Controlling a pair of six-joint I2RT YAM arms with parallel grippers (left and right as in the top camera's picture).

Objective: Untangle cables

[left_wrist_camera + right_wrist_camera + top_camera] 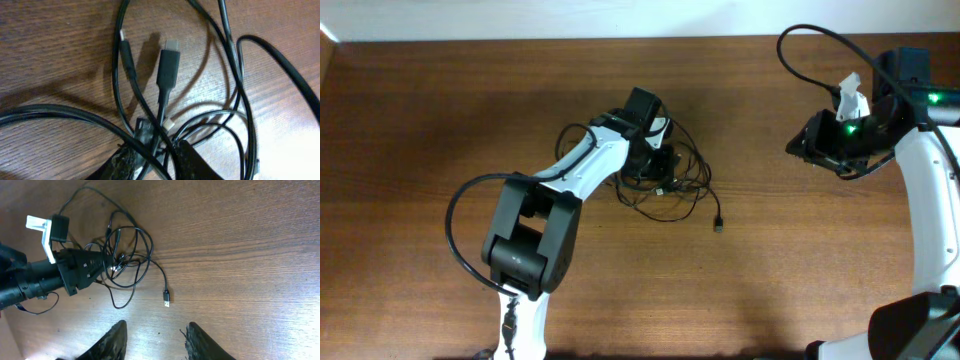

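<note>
The left arm point(585, 165) and right arm point(930, 170) have white shells, black joints and looping black cords point(449, 222).

From above, the black left gripper point(655, 165) covers the middle of the tangle of thin black cables point(675, 187), hiding its jaws. In its wrist view the dark fingers point(122, 162) below the tangle are cut by the bottom edge; whether they pinch strands is unclear.
</note>
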